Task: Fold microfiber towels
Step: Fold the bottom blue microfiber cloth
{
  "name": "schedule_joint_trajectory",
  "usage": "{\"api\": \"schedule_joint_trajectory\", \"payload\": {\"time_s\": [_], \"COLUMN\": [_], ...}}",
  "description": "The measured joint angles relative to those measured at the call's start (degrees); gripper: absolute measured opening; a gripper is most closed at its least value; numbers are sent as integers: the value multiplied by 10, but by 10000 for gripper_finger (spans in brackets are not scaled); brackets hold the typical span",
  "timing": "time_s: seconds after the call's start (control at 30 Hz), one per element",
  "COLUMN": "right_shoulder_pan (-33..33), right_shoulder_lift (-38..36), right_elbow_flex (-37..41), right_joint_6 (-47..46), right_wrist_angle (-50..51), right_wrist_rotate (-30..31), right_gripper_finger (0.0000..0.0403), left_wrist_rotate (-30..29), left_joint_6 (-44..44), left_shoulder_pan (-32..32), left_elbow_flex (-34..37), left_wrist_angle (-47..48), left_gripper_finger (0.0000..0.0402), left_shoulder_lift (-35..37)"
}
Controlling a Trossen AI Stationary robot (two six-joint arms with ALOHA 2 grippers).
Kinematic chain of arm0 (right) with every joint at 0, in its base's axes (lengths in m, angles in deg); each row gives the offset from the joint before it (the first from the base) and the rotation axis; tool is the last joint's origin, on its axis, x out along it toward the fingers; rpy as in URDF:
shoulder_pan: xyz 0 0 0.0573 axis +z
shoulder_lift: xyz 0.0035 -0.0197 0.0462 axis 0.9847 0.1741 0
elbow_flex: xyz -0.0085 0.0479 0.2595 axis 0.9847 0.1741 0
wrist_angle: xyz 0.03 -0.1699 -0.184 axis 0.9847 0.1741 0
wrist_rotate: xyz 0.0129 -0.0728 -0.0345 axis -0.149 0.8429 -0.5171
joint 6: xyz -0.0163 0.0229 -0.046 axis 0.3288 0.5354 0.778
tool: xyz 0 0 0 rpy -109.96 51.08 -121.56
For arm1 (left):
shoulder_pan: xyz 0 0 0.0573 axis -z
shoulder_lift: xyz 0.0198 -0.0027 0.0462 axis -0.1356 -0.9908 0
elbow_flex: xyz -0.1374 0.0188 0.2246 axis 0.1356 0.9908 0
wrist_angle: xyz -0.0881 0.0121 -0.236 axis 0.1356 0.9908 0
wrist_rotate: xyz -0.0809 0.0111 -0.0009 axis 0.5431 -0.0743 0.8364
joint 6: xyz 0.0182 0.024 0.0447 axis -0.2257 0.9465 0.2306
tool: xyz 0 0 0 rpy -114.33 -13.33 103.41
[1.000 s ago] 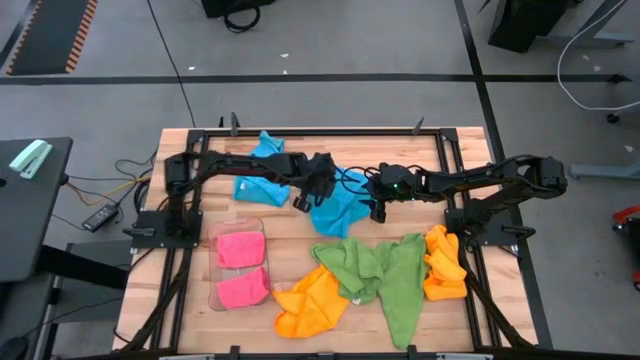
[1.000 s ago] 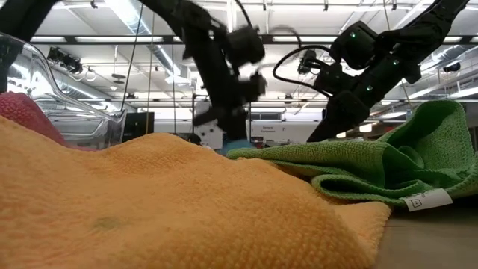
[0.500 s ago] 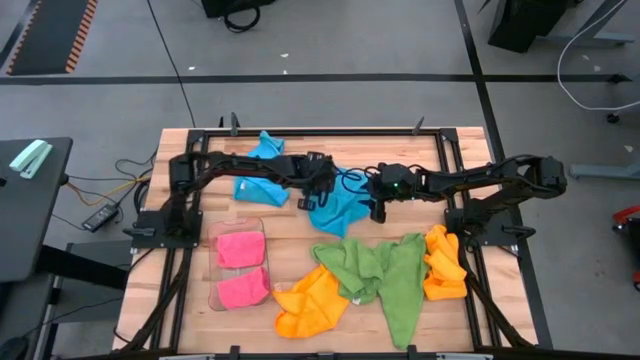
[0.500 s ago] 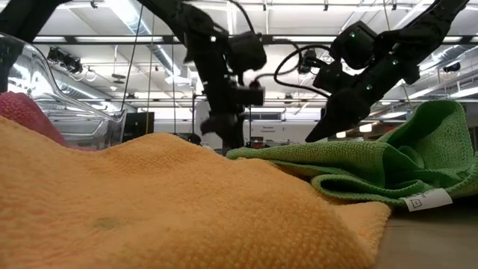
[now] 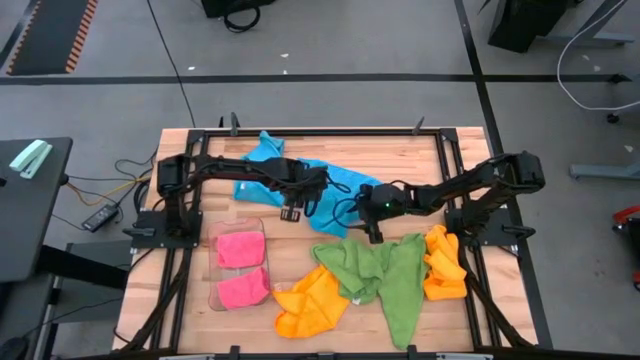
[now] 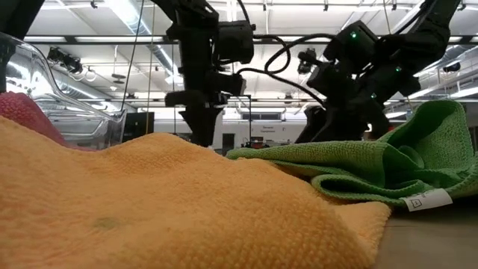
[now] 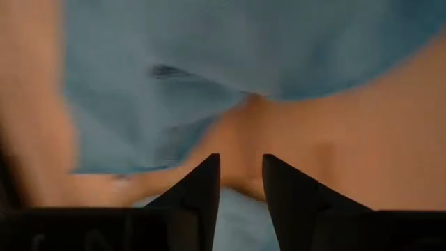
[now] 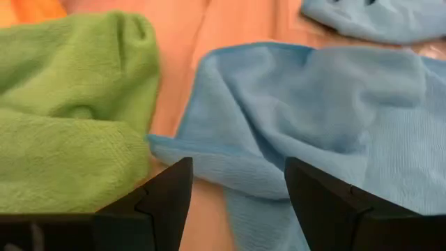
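Left claw (image 5: 291, 213) sits low over the middle of the desk (image 5: 300, 140), fingers a little apart with nothing between them; in its wrist view the two dark fingertips (image 7: 209, 183) frame bare wood, and the edge of a sky blue towel (image 5: 335, 180) lies just past them. Right claw (image 5: 372, 231) is just beside it toward the right, jaws spread wide and empty, hovering over the near edge of that same blue towel (image 8: 313, 118), with a green towel (image 8: 70, 104) right next to it.

The blue towel is spread loosely across the middle of the desk, and a second blue towel (image 5: 262, 165) is bunched toward the far edge, partly under the left arm. The green towels (image 5: 385, 270) are heaped near the front edge, right of centre. One orange towel (image 5: 312, 300) is crumpled at the front, touching the green heap, and another orange towel (image 5: 443, 262) is piled by the right edge. Two pink towels (image 5: 240, 268) lie folded in the clear plastic tray (image 5: 214, 262) near the front left corner.
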Motion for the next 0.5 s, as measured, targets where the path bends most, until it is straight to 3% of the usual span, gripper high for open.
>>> {"api": "schedule_joint_trajectory", "payload": {"time_s": [0.1,0.27,0.4,0.5], "right_shoulder_pan": [11,19,18,18], "right_shoulder_lift": [3,3,3,3], "right_elbow_flex": [-5,-21,-26,-25], "right_joint_6": [8,2,-9,-9], "right_wrist_angle": [-7,-7,-4,11], "right_wrist_rotate": [0,0,15,25], "right_gripper_finger": [237,237,237,237], "left_wrist_rotate": [60,63,41,-16], "left_joint_6": [-24,-2,55,108], "left_shoulder_pan": [8,32,61,82], "left_elbow_flex": [0,0,4,31], "left_wrist_angle": [4,-6,-21,-56], "left_gripper_finger": [108,104,111,116], "left_shoulder_lift": [0,-1,-10,-12]}}
